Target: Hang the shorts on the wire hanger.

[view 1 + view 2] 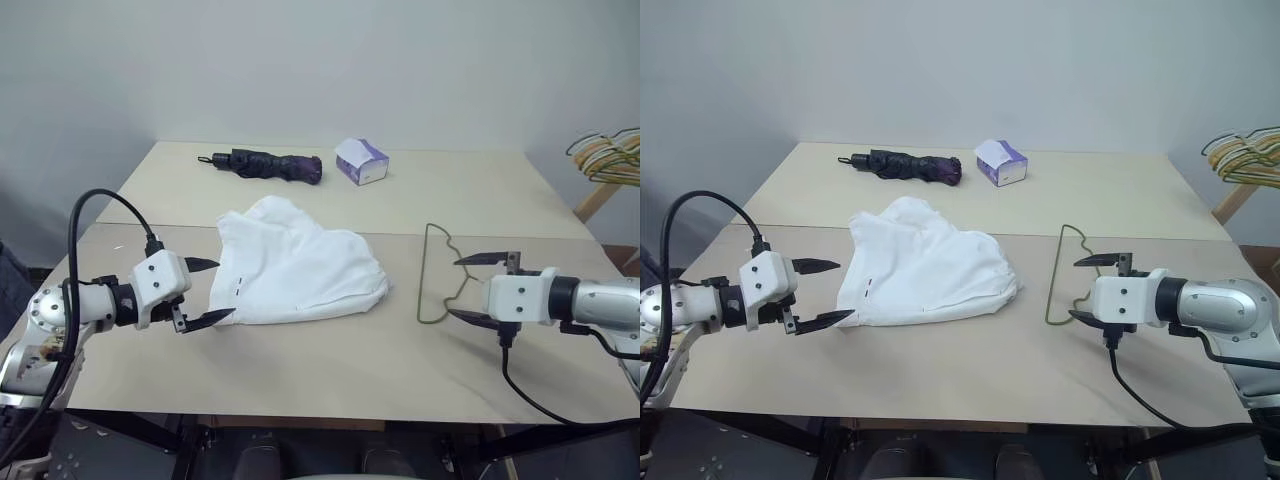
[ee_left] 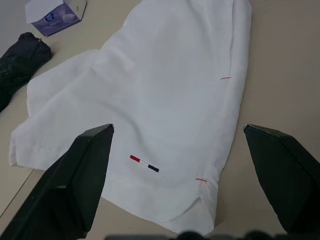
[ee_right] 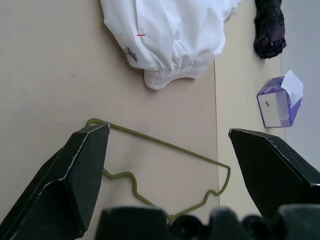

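The white shorts [image 1: 295, 262] lie crumpled flat on the middle of the table, hem with small red and dark marks [image 2: 144, 163] toward my left side. My left gripper [image 1: 207, 291] hovers open just left of that hem, nothing between its fingers. The thin olive wire hanger [image 1: 436, 272] lies flat on the table to the right of the shorts, apart from them. My right gripper [image 1: 482, 288] stands open just right of the hanger, its fingertips over the hanger's bent side, holding nothing. The right wrist view has the hanger [image 3: 165, 145] below the gathered waistband [image 3: 172, 75].
A folded dark umbrella [image 1: 265, 164] and a white-and-purple tissue box [image 1: 361, 161] lie at the far side of the table. A bunch of yellow and green hangers [image 1: 608, 152] hangs at the far right, off the table. A seam [image 1: 470, 236] crosses the tabletop.
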You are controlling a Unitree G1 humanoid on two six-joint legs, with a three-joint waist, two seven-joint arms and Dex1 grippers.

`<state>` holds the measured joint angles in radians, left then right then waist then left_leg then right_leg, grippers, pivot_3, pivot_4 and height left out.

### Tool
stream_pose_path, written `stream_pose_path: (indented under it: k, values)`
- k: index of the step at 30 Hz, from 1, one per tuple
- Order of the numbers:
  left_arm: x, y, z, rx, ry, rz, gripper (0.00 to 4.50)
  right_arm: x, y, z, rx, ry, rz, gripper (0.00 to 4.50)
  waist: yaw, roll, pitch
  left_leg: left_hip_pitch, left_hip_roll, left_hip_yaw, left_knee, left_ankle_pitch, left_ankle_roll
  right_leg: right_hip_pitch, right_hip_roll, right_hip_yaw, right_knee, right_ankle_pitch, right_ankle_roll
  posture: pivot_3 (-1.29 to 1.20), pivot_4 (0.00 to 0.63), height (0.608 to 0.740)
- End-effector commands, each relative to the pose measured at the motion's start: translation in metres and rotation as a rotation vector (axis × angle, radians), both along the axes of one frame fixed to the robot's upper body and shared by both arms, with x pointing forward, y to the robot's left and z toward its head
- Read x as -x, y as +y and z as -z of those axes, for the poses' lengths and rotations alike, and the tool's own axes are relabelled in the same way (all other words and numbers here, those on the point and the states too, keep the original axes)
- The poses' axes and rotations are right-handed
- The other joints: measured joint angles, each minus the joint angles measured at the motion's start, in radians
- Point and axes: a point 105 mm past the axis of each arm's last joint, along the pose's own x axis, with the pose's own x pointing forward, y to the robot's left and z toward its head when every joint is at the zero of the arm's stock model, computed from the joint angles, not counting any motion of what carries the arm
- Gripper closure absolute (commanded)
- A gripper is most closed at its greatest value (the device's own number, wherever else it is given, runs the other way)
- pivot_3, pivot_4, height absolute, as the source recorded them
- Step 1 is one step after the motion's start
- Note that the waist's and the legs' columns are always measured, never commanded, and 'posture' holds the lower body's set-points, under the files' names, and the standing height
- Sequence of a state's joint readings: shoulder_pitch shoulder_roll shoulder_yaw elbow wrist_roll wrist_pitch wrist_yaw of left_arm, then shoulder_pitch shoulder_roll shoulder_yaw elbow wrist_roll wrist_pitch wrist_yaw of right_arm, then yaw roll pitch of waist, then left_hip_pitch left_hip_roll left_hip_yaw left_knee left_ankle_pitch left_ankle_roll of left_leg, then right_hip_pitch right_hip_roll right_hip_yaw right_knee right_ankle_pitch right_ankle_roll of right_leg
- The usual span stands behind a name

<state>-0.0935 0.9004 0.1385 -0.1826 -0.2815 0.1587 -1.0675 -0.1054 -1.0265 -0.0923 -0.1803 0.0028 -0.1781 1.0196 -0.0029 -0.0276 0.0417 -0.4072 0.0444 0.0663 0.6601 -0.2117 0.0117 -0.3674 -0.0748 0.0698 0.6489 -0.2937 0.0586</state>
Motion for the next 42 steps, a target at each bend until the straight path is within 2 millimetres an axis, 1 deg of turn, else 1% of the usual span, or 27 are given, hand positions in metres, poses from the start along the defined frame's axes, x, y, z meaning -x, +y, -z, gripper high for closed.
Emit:
stream_pose_path:
  k: [1,2,5,8,11,16,19,21,23,26,29,32,35,38,40,42]
  values:
    - [-0.001,0.000,-0.018,0.009,-0.056,0.017,0.00,-0.002,0.001,-0.014,0.019,-0.060,-0.013,0.04,0.000,0.000,0.000,0.000,0.000,0.000,0.000,0.000,0.000,0.000,0.000,0.000,0.000,0.000,0.000,0.05,0.000,0.740]
    - [0.000,0.000,-0.019,0.016,-0.057,0.022,0.00,-0.002,0.001,-0.014,0.018,-0.059,-0.014,0.04,0.000,0.000,0.000,0.000,0.000,0.000,0.000,0.000,0.000,0.000,0.000,0.000,0.000,0.000,0.000,0.05,0.000,0.740]
    - [-0.010,-0.001,-0.026,0.050,-0.089,-0.038,0.00,-0.003,0.001,-0.015,0.018,-0.064,-0.013,0.04,0.001,0.000,0.000,0.000,0.000,0.000,0.000,0.000,0.000,0.000,0.000,0.000,0.000,0.000,0.000,0.05,0.000,0.740]
    - [-0.009,-0.002,-0.024,0.037,-0.083,-0.024,0.00,-0.004,0.001,-0.015,0.024,-0.070,-0.014,0.04,0.001,0.000,0.000,0.000,0.000,0.000,0.000,0.000,0.000,0.000,0.000,0.000,0.000,0.000,0.000,0.04,0.000,0.740]
    - [-0.006,-0.002,-0.015,-0.006,-0.057,-0.011,0.00,-0.005,0.003,-0.014,0.028,-0.073,-0.017,0.04,-0.001,0.000,0.000,0.000,0.000,0.000,0.000,0.000,0.000,0.000,0.000,0.000,0.000,0.000,0.000,0.04,0.000,0.740]
    - [0.001,0.007,0.007,-0.108,0.014,-0.014,0.00,-0.007,0.014,-0.005,0.049,-0.089,-0.073,0.04,-0.010,0.000,0.000,0.000,0.000,0.000,0.000,0.000,0.000,0.000,0.000,0.000,0.000,0.000,0.000,0.02,0.000,0.740]
    - [0.007,0.007,0.015,-0.118,0.067,-0.001,0.00,-0.015,0.024,-0.003,0.059,-0.145,-0.092,0.04,-0.014,0.000,0.000,0.000,0.001,0.001,0.000,0.000,0.000,-0.001,0.000,0.000,0.000,0.000,0.000,0.00,0.000,0.740]
    - [0.007,0.012,0.022,-0.174,0.086,-0.004,0.00,-0.028,0.030,0.000,0.079,-0.202,-0.076,0.04,-0.015,0.000,0.000,0.000,0.001,0.001,0.000,0.000,0.000,-0.001,0.001,0.000,0.000,0.000,-0.001,-0.01,0.000,0.740]
    - [0.007,0.017,0.029,-0.230,0.101,0.002,0.00,-0.035,0.038,0.009,0.112,-0.212,-0.096,0.04,-0.018,0.000,0.000,0.001,0.001,0.001,0.000,0.000,0.000,-0.002,0.001,0.000,0.001,0.000,-0.001,-0.01,0.000,0.740]
    - [0.008,0.015,0.030,-0.237,0.109,0.026,0.00,-0.041,0.048,0.027,0.191,-0.200,-0.124,0.04,-0.020,0.000,0.000,0.000,0.001,0.001,0.000,0.000,0.000,-0.002,0.001,0.000,0.001,-0.001,-0.002,-0.02,0.000,0.740]
    - [0.008,0.009,0.027,-0.218,0.102,0.041,0.00,-0.050,0.062,0.034,0.150,-0.218,-0.141,0.04,-0.020,0.000,0.000,-0.002,0.001,0.001,0.000,0.000,0.000,-0.003,0.001,0.000,0.001,0.000,-0.002,-0.01,0.000,0.740]
    - [0.007,0.007,0.026,-0.211,0.095,0.044,0.00,-0.057,0.066,0.040,0.162,-0.222,-0.146,0.04,-0.020,0.001,0.000,-0.002,0.001,0.001,0.000,0.000,0.000,-0.003,0.001,0.000,0.002,0.000,-0.002,-0.01,0.000,0.740]
    - [0.008,0.006,0.024,-0.212,0.088,0.044,0.00,-0.067,0.072,0.055,0.202,-0.232,-0.171,0.04,-0.021,0.000,0.000,-0.001,0.001,0.001,0.000,0.000,0.000,-0.003,0.001,0.000,0.003,0.000,-0.002,0.01,0.000,0.740]
    - [0.010,0.007,0.023,-0.210,0.088,0.040,0.00,-0.074,0.074,0.066,0.230,-0.233,-0.188,0.04,-0.026,0.000,0.000,0.000,0.001,0.001,0.000,0.000,0.000,-0.003,0.001,0.000,0.004,-0.001,-0.002,0.02,0.000,0.740]
    - [0.011,0.007,0.023,-0.208,0.089,0.034,0.00,-0.078,0.077,0.070,0.208,-0.227,-0.183,0.04,-0.028,0.000,0.000,0.000,0.000,0.001,0.000,0.000,0.000,-0.004,0.000,0.000,0.007,-0.001,-0.002,0.03,0.000,0.740]
    - [0.012,0.008,0.024,-0.207,0.091,0.029,0.00,-0.080,0.081,0.073,0.197,-0.220,-0.190,0.43,-0.031,0.000,0.000,0.000,0.000,0.001,0.000,0.000,0.000,-0.004,0.000,0.001,0.008,-0.002,-0.003,0.03,0.000,0.740]
